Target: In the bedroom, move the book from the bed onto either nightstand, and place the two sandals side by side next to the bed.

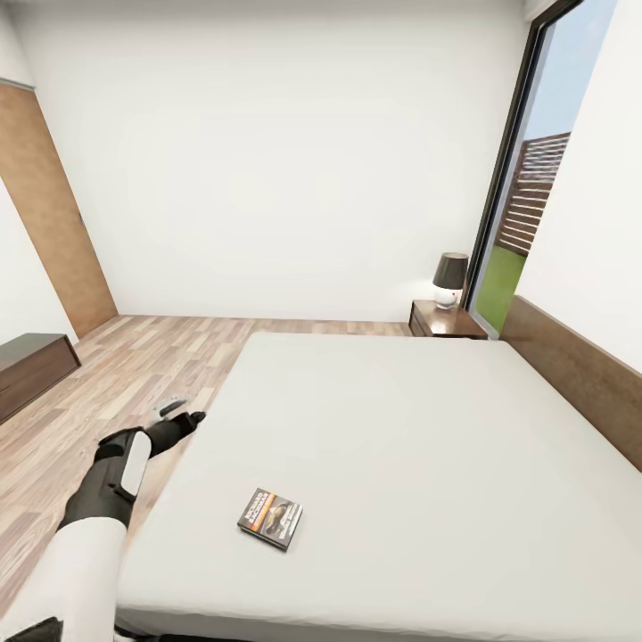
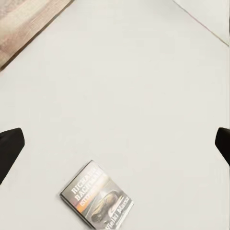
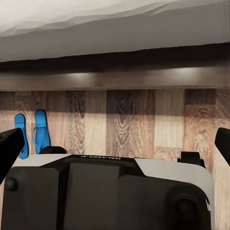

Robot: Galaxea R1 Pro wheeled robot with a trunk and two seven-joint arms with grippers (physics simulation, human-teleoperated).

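Head view: the book [image 1: 270, 518] is seen low on the bed [image 1: 428, 428], unmoved; the nightstand [image 1: 446, 321] stands upper right. Left wrist view: the left gripper [image 2: 115, 148] is spread open above the book. Right wrist view: the right gripper [image 3: 115, 143] is open; the sandals [image 3: 32, 132] lie paired at left.

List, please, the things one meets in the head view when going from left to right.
dresser → left gripper → book → nightstand with lamp → window → headboard

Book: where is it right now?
In the head view the book lies flat on the bed, near its foot edge, right of the left claw.
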